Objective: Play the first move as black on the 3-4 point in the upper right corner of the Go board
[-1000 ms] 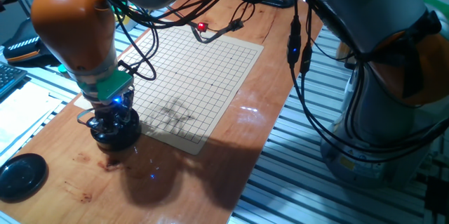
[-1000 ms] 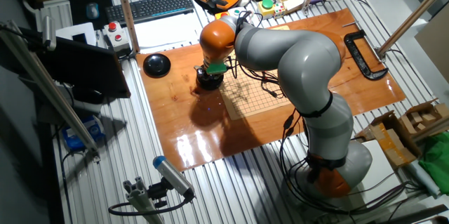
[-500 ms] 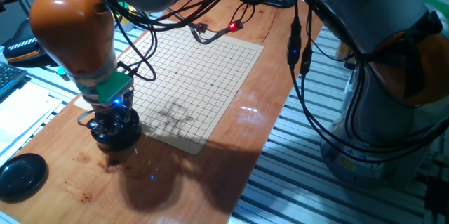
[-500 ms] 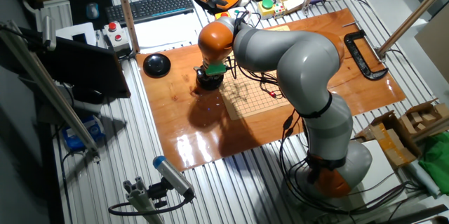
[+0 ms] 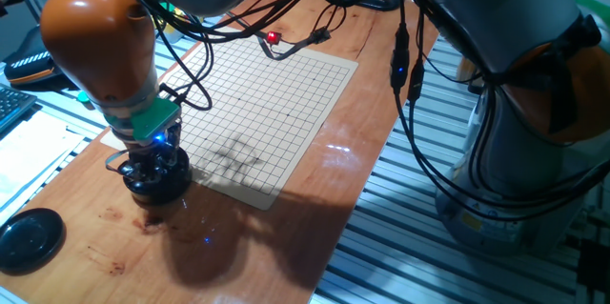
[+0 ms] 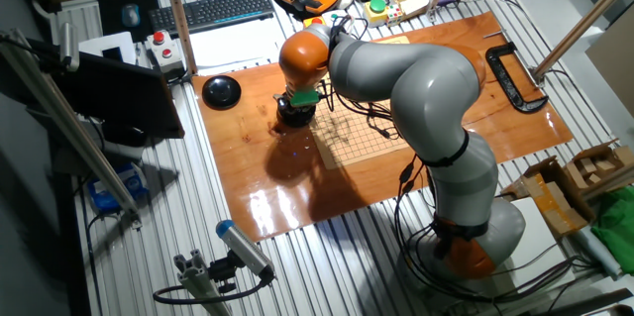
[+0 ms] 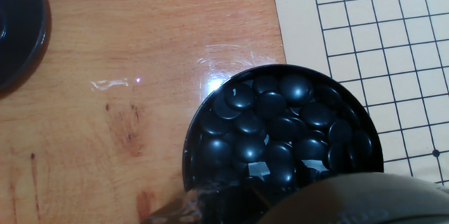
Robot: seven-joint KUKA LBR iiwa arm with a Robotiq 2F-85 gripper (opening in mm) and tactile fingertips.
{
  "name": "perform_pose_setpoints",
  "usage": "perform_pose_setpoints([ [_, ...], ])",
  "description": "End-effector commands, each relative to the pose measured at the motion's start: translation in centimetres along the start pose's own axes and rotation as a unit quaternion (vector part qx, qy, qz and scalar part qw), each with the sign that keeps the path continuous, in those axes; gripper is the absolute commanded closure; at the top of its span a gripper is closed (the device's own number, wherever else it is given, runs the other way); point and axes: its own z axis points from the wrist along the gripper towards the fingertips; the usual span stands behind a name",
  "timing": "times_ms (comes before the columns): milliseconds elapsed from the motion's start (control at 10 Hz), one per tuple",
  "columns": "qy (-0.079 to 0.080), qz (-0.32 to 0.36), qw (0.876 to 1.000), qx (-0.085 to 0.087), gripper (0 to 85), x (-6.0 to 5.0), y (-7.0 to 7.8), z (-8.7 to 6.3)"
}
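Black stones (image 7: 280,136) lie heaped in the round bowl (image 7: 200,122) on the wooden table (image 7: 140,48), just off the board's near edge; none is on the grid yet. The gripper (image 5: 152,172) hangs low over that bowl, and its fingers are partly open, but from where I stand I cannot tell whether they hold a stone: the hand view shows only a blur at six o'clock. My worry is the heap itself. The stones are glossy and packed tight, so the fingers could pinch two, or let one slip. The Go board (image 5: 276,104) lies toward three o'clock in the hand view, bare of stones. The bowl's lid (image 5: 29,237) sits apart, and loose cables (image 5: 295,42) droop over the board's far edge, where they could snag.
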Motion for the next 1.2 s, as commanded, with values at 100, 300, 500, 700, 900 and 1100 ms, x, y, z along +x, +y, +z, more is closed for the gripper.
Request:
perform_pose_setpoints([
  [100,0.000,0.000,1.000,-0.002,53.3,0.00,0.00,0.04],
  [300,0.001,0.000,1.000,-0.003,54.0,0.02,0.02,0.06],
  [500,0.002,0.001,1.000,-0.003,55.0,0.03,0.02,0.07],
  [700,0.002,0.001,1.000,-0.004,56.0,0.04,0.02,0.07],
  [900,0.003,-0.001,1.000,-0.004,57.3,0.05,0.02,0.07],
  [1100,0.003,-0.001,1.000,-0.006,58.7,0.05,0.01,0.07],
])
